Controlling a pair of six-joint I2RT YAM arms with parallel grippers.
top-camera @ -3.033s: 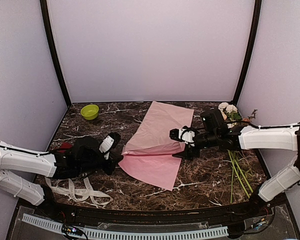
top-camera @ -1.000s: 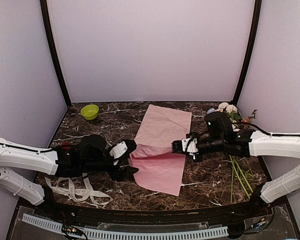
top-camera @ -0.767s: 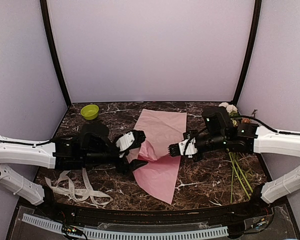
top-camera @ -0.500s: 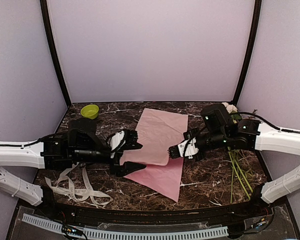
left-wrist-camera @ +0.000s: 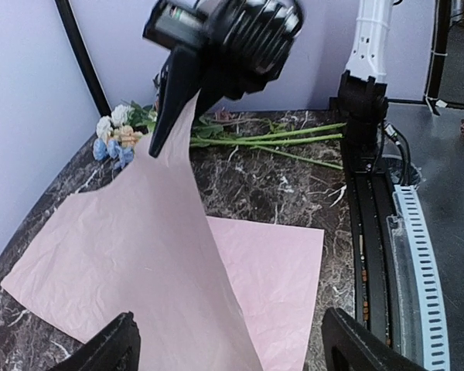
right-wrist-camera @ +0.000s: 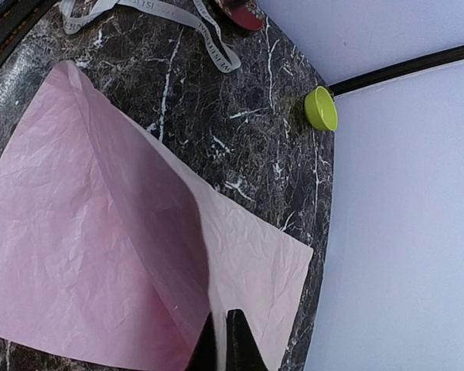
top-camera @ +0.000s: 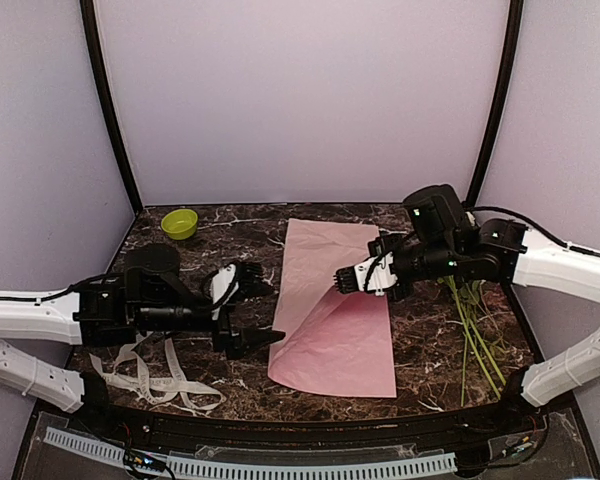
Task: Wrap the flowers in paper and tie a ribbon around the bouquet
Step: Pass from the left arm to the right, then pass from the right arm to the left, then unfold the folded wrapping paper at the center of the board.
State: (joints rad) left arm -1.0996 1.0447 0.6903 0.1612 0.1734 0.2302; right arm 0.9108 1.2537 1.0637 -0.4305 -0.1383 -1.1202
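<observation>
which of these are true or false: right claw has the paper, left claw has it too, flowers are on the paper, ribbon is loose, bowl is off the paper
1. The right claw is shut on the paper and holds part of it up off the table. True.
2. The left claw grips the paper too. False: it is open at the sheet's left edge and grips nothing.
3. The flowers lie on the paper. False: they lie on bare table to its right, unwrapped.
4. The ribbon lies loose on the table by the left arm, tied around nothing. True.
5. The green bowl stands in the far left corner, off the paper. True.
</observation>
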